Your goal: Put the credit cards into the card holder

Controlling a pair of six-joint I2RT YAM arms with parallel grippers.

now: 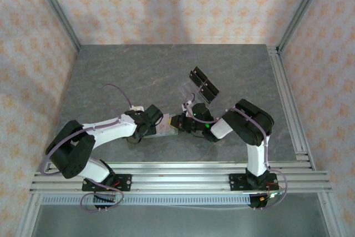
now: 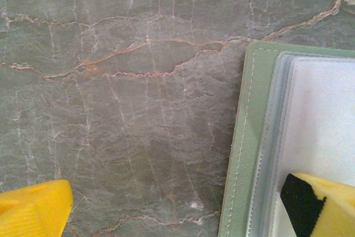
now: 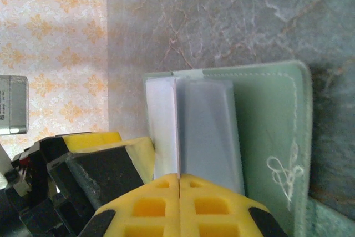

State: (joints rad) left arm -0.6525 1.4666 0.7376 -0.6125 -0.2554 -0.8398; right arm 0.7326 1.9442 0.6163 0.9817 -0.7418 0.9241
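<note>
While the card holder (image 1: 166,131) lies open on the desk (image 1: 111,76) between both arms, I judge that I am mid-insertion. At the left wrist, the left claw (image 2: 177,209) stands wide apart, with one finger resting on the holder's clear sleeve (image 2: 272,137); the holder's green edge runs up the frame. At the right wrist, the right claw (image 3: 179,203) is pressed together at a credit card (image 3: 161,120). The card's long axis points away from the claw, alongside the sleeve. Next I must push straight along that axis.
</note>
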